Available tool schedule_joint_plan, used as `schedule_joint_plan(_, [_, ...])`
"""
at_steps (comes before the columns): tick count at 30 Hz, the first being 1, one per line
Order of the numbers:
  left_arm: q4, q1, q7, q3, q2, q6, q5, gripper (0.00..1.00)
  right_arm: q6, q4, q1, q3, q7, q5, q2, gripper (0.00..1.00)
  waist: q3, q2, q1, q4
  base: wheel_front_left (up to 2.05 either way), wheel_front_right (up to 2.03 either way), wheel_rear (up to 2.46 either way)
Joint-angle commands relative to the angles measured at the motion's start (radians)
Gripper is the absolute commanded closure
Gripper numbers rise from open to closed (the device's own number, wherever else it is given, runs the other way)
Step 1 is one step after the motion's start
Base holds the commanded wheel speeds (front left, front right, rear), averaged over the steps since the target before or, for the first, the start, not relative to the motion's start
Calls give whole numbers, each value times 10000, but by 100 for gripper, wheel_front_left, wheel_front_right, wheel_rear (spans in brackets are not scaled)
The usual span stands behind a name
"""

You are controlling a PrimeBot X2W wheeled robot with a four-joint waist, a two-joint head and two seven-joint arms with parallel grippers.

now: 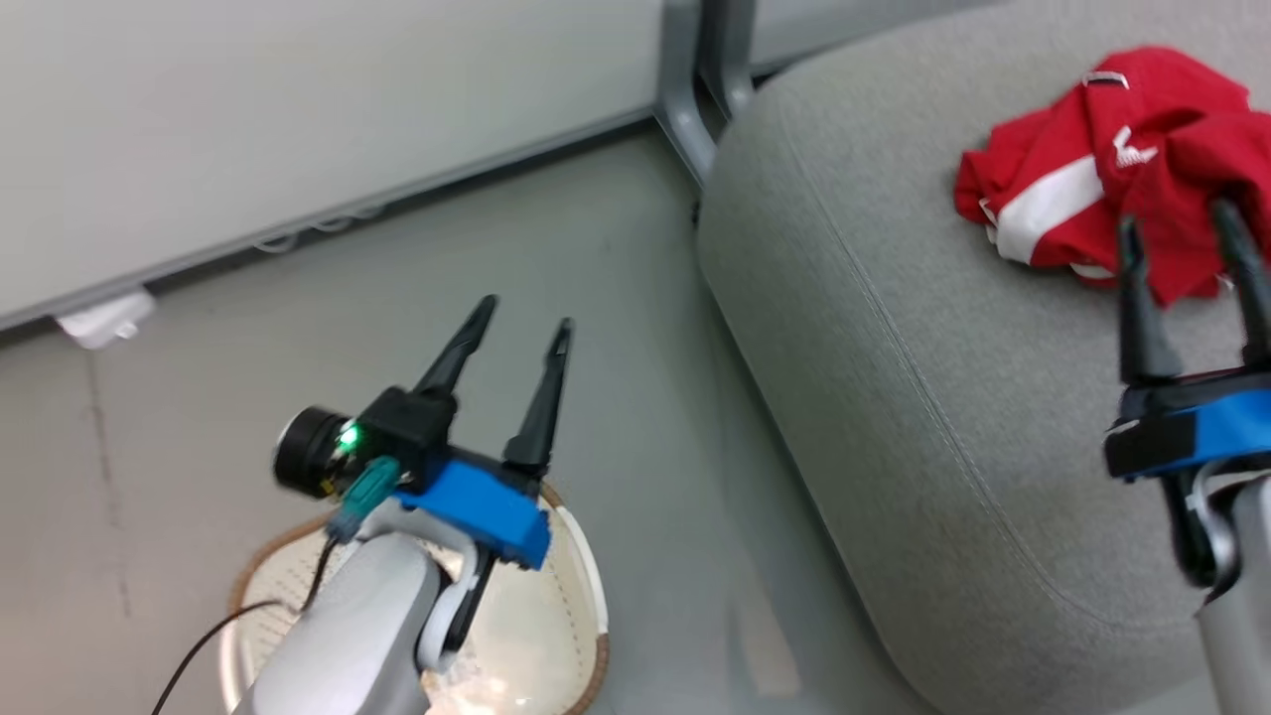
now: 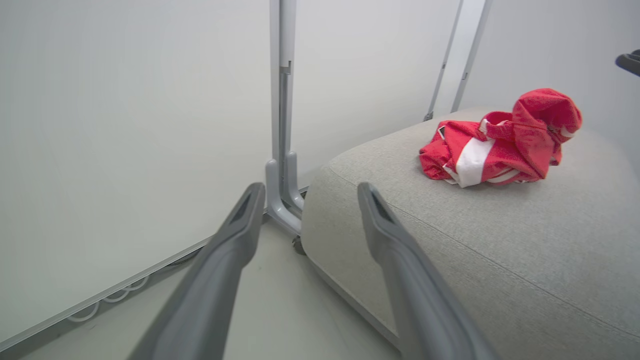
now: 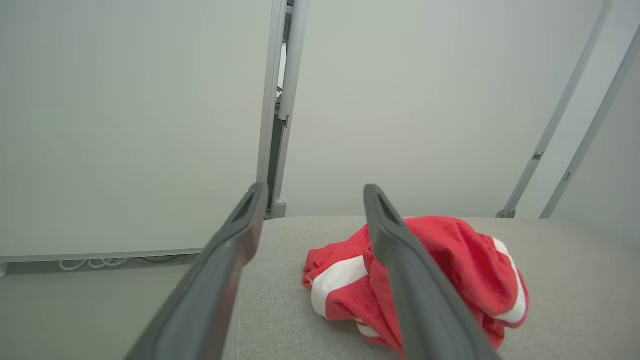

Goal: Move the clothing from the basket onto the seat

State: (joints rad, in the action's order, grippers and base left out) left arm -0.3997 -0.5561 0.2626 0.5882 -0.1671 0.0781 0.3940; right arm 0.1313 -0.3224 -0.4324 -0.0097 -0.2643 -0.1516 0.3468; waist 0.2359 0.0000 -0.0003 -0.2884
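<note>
The red clothing [image 1: 1112, 169] with white stripes lies crumpled on the grey seat [image 1: 894, 328] at the upper right. It also shows as clothing [image 2: 500, 140] on the seat [image 2: 500, 240], and as clothing [image 3: 425, 280] on the seat [image 3: 280, 295]. My right gripper [image 1: 1182, 233] hovers open just in front of the heap, nothing between its fingers. My left gripper [image 1: 524, 323] is open over the floor, above the cream basket [image 1: 586, 576], whose inside is mostly hidden by my left arm.
A white wall panel [image 1: 298, 129] runs along the back, with a grey metal post [image 1: 695, 99] beside the seat's corner. A cable [image 1: 318, 223] loops at the panel's base. Grey floor [image 1: 616, 298] lies between basket and seat.
</note>
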Motion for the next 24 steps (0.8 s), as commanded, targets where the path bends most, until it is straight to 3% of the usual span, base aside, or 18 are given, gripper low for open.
schedule_joint_plan(1, [88, 262, 29, -151, -49, 67, -36, 0, -11, 61, 218, 88, 1, -53, -123, 0, -594, 0, 3, 545, 0, 0, 0])
schedule_joint_plan(12, [1216, 2627, 30, -2660, 165, 167, -713, 0, -11, 326, 1480, 814, 3, -190, -1055, 0, -1933, 0, 3, 1641, 0, 0, 0])
schedule_joint_plan(24, [1969, 4648, 30, -4473, 714, -631, -1648, 0, -11, 434, 2851, 688, 1, -384, -1696, 0, -2568, 0, 3, 2206, 0, 0, 0])
